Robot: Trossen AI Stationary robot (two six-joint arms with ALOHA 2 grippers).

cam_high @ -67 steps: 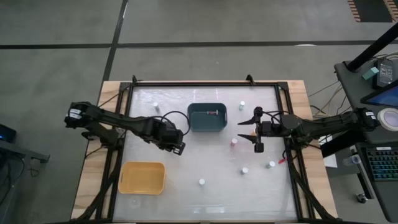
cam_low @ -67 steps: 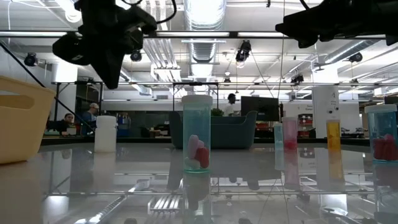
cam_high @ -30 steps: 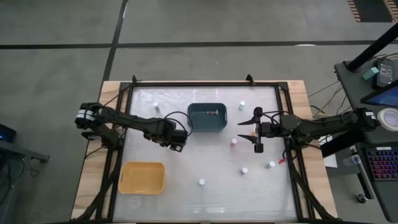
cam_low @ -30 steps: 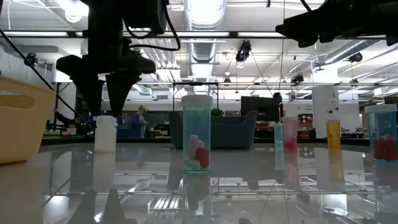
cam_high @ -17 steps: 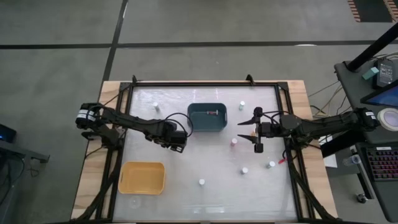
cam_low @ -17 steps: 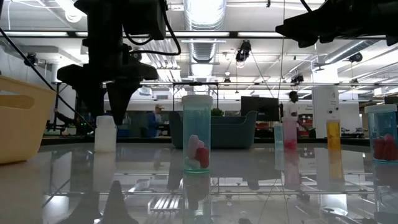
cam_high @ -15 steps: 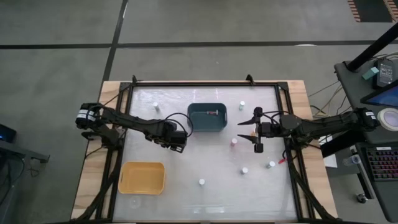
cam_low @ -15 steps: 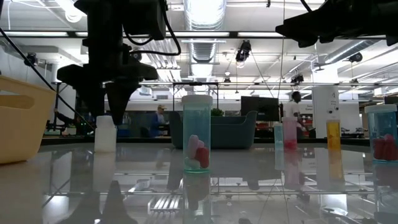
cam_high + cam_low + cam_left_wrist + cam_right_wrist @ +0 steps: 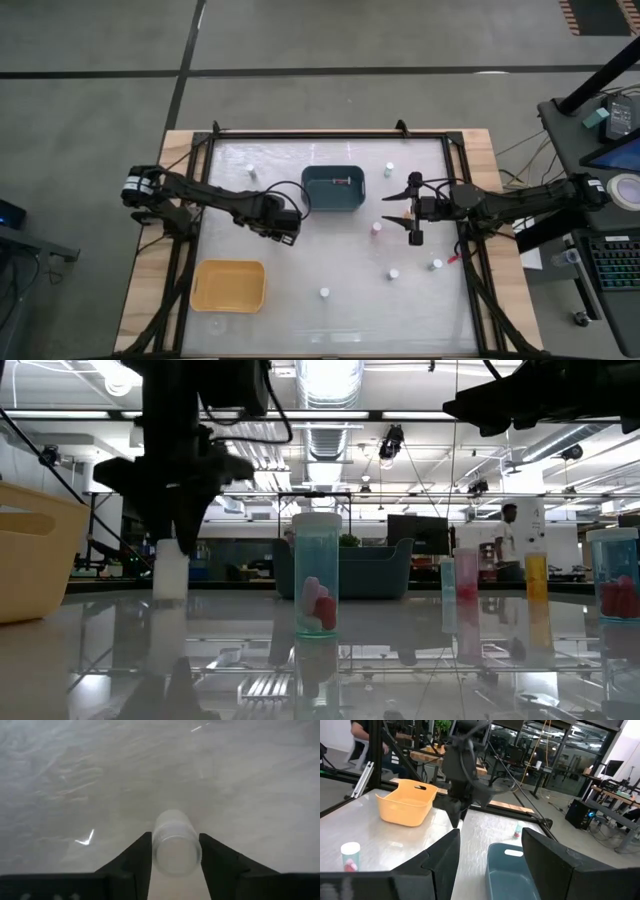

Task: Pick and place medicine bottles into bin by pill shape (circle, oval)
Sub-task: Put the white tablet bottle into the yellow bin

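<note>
A white medicine bottle (image 9: 170, 578) stands upright on the table, left of the teal bin (image 9: 333, 188). My left gripper (image 9: 286, 230) comes down over it and is shut on it. In the left wrist view the bottle (image 9: 176, 827) fills the gap between the two dark fingers. My right gripper (image 9: 393, 207) hangs open above the table's right half, near a pink bottle (image 9: 376, 228), with nothing between its fingers. The yellow bin (image 9: 229, 285) sits at the near left. My left gripper pinches the white bottle's upper sides (image 9: 158, 847) between its two fingers (image 9: 136, 857), one on each side. The fingers come from above, pointing down. The bottle stands upright with its base (image 9: 170, 596) on the table.
Loose bottles stand at the far left (image 9: 251, 171), far right (image 9: 388, 169), right (image 9: 394, 272) (image 9: 436, 264) and near middle (image 9: 324, 292). In the low view a clear bottle with red pills (image 9: 317, 585) stands in front. People move in the room behind the table.
My left gripper's fingers have drawn together from wide apart until they meet the white bottle's sides. The bottle has stayed standing in place. My right gripper has kept still.
</note>
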